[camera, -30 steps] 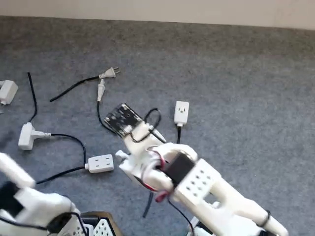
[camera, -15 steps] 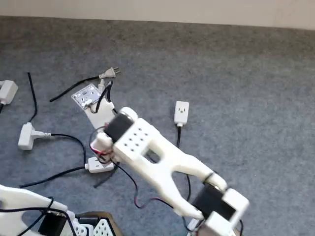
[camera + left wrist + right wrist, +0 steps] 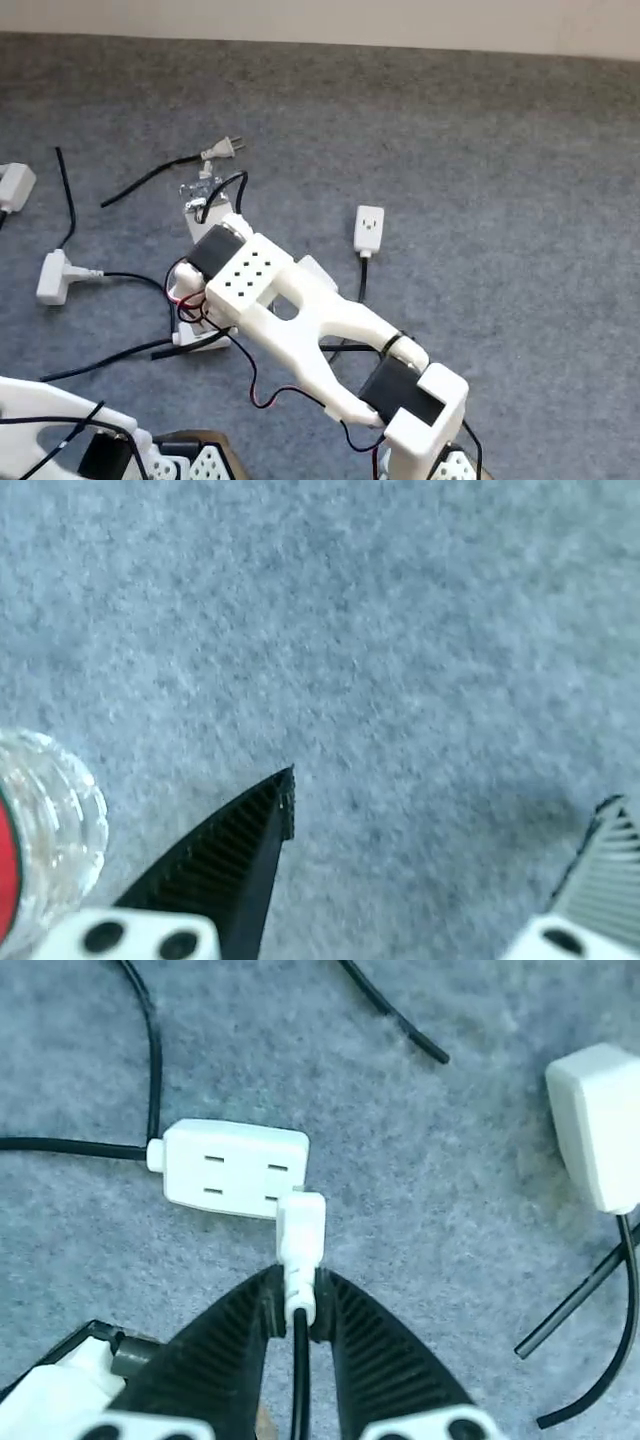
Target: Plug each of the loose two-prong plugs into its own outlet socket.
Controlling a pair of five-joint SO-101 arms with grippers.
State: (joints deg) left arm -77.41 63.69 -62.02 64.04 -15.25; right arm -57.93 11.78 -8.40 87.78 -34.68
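My right gripper [image 3: 298, 1300] is shut on a white two-prong plug [image 3: 299, 1235], whose black cord runs back between the fingers. The plug's front end touches the near edge of a white outlet strip [image 3: 228, 1168]; its prongs are hidden. In the high view the right arm [image 3: 300, 320] stretches from the bottom right over that strip [image 3: 205, 340]. Another loose plug [image 3: 225, 148] with bare prongs lies farther back. A single white outlet [image 3: 368, 228] sits to the right. My left gripper [image 3: 447, 800] hangs open over bare carpet.
Two white adapters [image 3: 52, 275] [image 3: 15, 185] and black cords lie at the left of the grey carpet. A white block [image 3: 600, 1125] with a cord lies beside the held plug. A clear round object [image 3: 40, 820] sits by the left gripper.
The right gripper moved slightly left near the outlet strip. The left arm dropped toward the bottom left corner.
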